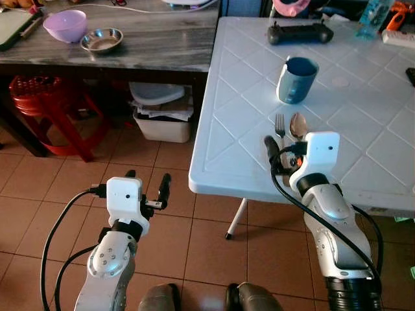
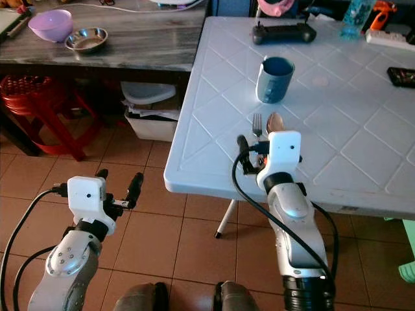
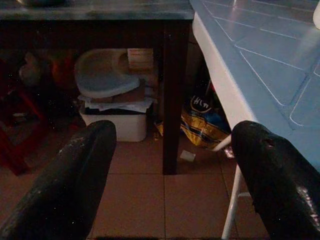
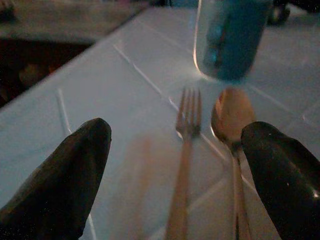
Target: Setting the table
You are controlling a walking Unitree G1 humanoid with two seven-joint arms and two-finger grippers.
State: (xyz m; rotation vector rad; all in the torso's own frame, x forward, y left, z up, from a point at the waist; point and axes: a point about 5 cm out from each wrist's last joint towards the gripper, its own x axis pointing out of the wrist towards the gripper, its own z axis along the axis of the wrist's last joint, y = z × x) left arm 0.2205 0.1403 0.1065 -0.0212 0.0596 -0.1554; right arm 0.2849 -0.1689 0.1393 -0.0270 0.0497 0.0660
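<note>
Right pincer gapes empty over fork and spoon, laid beside the cup near the tabletop edge for dining.

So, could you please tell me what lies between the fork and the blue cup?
Only bare white table, seen in the left eye view: the fork points at the cup, with the spoon beside it.

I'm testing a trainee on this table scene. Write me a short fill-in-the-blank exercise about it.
1. The fork lies on the white table right beside a ____.
2. Beyond them stands a ____ cup.
3. The right gripper hangs over the cutlery with its fingers ____.
4. The left gripper is out over the tiled ____.

Missing words: spoon; blue; open; floor
</note>
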